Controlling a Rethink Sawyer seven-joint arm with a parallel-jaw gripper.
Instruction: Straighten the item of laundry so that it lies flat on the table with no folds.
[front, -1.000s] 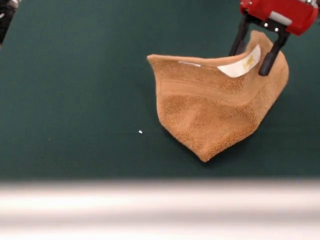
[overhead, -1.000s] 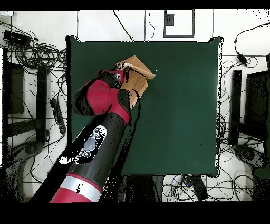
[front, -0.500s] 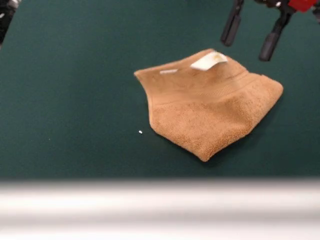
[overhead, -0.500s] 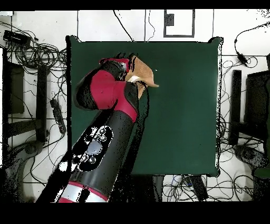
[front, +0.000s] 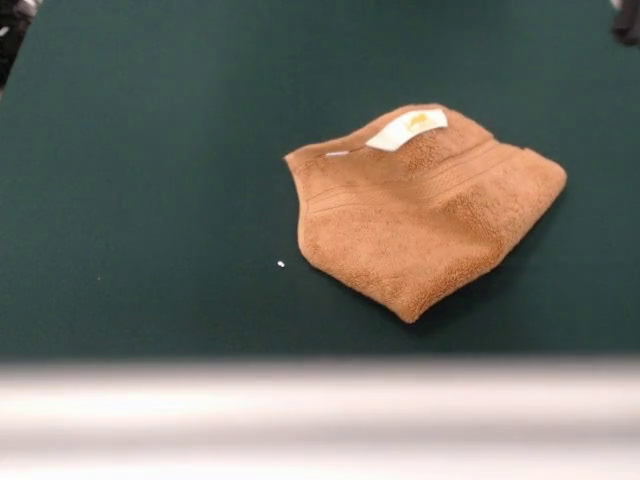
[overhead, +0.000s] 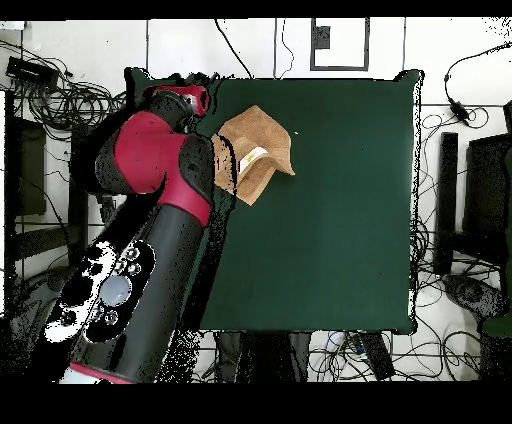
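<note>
1. The towel (front: 425, 215) lies in a folded heap on the green surface (front: 150, 150), right of the middle in the front view and nearer the pale front edge than the far side. Nothing touches it.

2. It is doubled over: a rounded fold runs along its right side, a point reaches toward the near edge, and the white label (front: 407, 130) sits face up on the far flap beside a woven border band.

3. From above, the towel (overhead: 258, 152) shows as a small tan patch just right of the red arm (overhead: 150, 200), which has swung out over the surface's left side.

4. The claw (front: 628, 20) shows only as a dark tip at the top right corner of the front view, well apart from the cloth. I cannot tell whether it is released or clenched; it carries nothing that I can see.

5. Handling, as I judge it: light, limp terry that will sag and drape when lifted, not slippery, not fragile. The pile should grip the cloth-covered surface a little, so dragging may bunch it.

6. Where to hold: I would pinch the top layer at a free corner or along the flat band near the label, where the weave is thin and firm, then draw it away from the fold.
</note>
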